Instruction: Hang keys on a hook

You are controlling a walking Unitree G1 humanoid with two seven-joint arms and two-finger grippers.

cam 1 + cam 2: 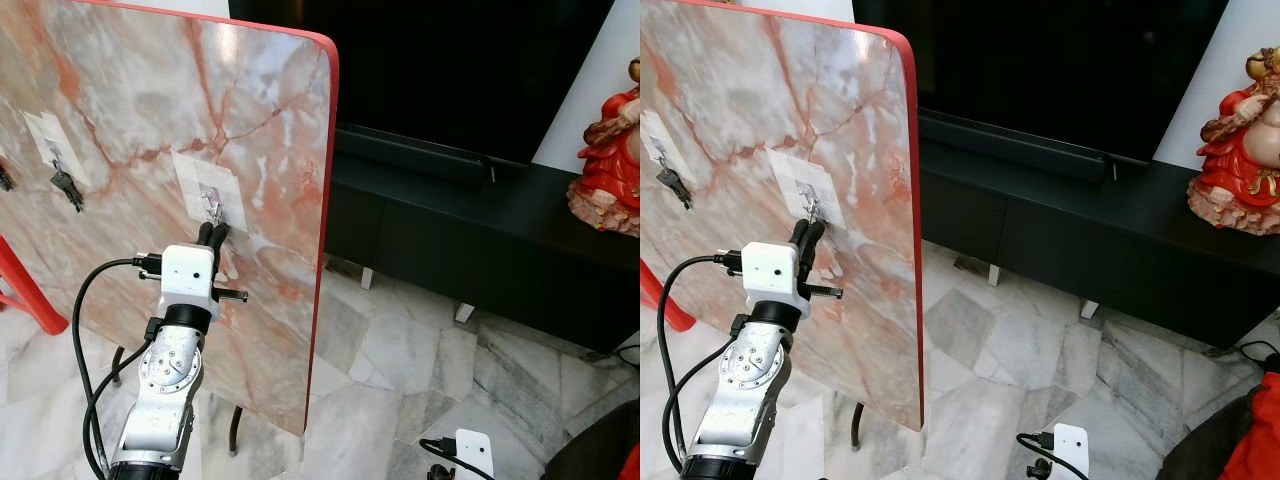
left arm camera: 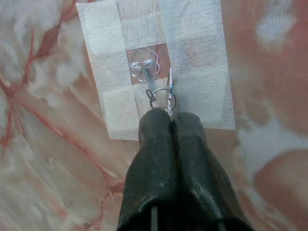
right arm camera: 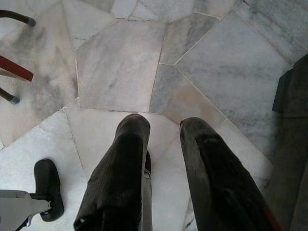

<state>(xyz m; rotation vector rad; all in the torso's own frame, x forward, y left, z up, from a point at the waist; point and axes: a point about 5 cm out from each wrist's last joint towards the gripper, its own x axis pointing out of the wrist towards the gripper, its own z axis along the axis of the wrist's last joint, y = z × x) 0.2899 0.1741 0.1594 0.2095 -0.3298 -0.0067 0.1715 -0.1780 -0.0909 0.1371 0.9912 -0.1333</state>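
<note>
My left gripper (image 1: 213,232) is raised against the upright marble board (image 1: 150,120), just below a clear hook (image 2: 144,65) stuck on a white tape patch (image 2: 197,72). Its fingers (image 2: 159,144) are pressed together, shut on a silver key ring (image 2: 170,100). A second small ring (image 2: 151,94) lies right at the hook's lower end; I cannot tell whether it hangs on it. The keys themselves are hidden between the fingers. My right gripper (image 3: 163,126) hangs low over the marble floor, open with nothing in it.
Another hook at the board's left holds a dark set of keys (image 1: 66,186). The board has a red rim (image 1: 325,200) and stands on thin legs. Behind are a black TV cabinet (image 1: 480,230) and a red figurine (image 1: 610,150). A red frame (image 1: 25,285) is at the left.
</note>
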